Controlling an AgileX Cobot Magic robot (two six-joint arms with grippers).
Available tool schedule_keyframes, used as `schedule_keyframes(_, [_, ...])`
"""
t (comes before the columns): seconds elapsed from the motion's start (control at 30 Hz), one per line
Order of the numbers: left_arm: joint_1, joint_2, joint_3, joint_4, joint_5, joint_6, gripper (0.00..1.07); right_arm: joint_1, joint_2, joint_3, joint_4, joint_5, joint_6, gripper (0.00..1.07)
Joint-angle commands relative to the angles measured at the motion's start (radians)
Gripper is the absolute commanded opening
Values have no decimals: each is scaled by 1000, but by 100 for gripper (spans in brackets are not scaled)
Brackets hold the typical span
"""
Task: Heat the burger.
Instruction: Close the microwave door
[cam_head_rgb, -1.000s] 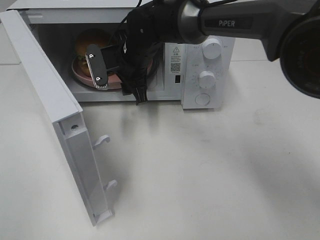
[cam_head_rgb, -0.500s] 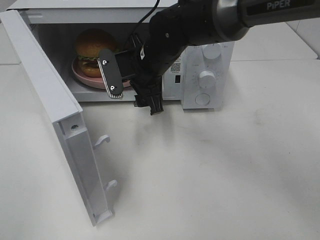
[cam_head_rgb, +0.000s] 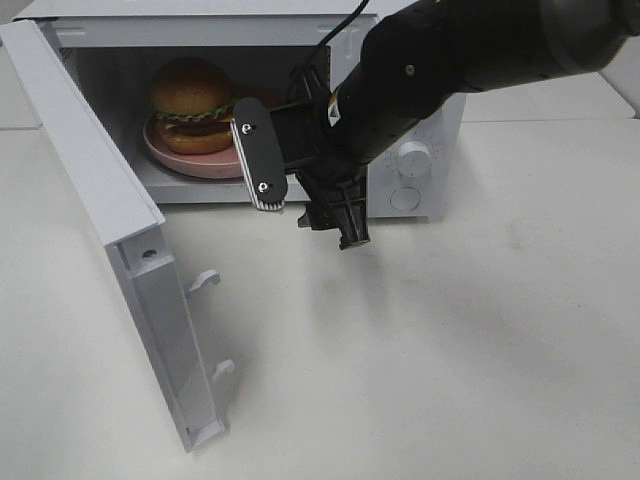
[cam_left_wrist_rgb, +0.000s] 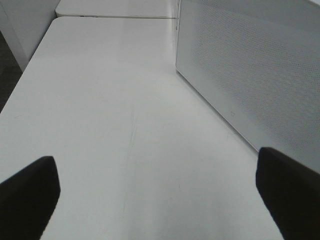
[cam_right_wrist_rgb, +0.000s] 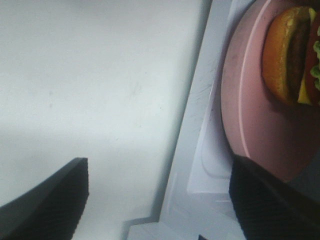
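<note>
Burger (cam_head_rgb: 190, 100) is sitting on a pink plate (cam_head_rgb: 195, 162) inside the microwave (cam_head_rgb: 425, 195), toward the hinge side of the cavity. Microwave door (cam_head_rgb: 95, 170) is standing wide open, swung out over the surface (cam_head_rgb: 450, 350).

Right claw (cam_head_rgb: 310, 222) is hanging just outside the microwave's mouth, in front of the plate and apart from it. Its fingers are spread wide and gripping nothing. From the right wrist, the claw (cam_right_wrist_rgb: 157, 200) is showing the plate (cam_right_wrist_rgb: 255, 115) and burger (cam_right_wrist_rgb: 290, 55) beyond the microwave's sill.

Left claw (cam_left_wrist_rgb: 157, 200) is hovering over the bare surface (cam_left_wrist_rgb: 100, 100) beside the microwave's perforated wall (cam_left_wrist_rgb: 250, 75). It is released and empty.
</note>
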Motion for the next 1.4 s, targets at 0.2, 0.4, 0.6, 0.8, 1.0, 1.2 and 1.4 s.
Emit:
schedule_keyframes(0.2, [0,-16,3,-6,-13,2,100,3,-153,167,-3,-8,105,76])
schedule_keyframes(0.4, [0,-16,3,-6,-13,2,100,3,-259,292,-3,-7,228,76])
schedule_keyframes(0.6, [0,-16,3,-6,-13,2,100,3,-363,377,-2,-7,417,76])
schedule_keyframes(0.8, [0,-16,3,-6,-13,2,100,3,-481,441,-2,27,663,76])
schedule_keyframes(1.0, [0,-16,3,-6,-13,2,100,3,-584,455,-2,162,895,76])
schedule_keyframes(1.2, [0,-16,3,-6,-13,2,100,3,-654,455,-2,387,1057,76])
schedule_keyframes(1.4, [0,-16,3,-6,-13,2,100,3,-683,455,-3,530,1104,76])
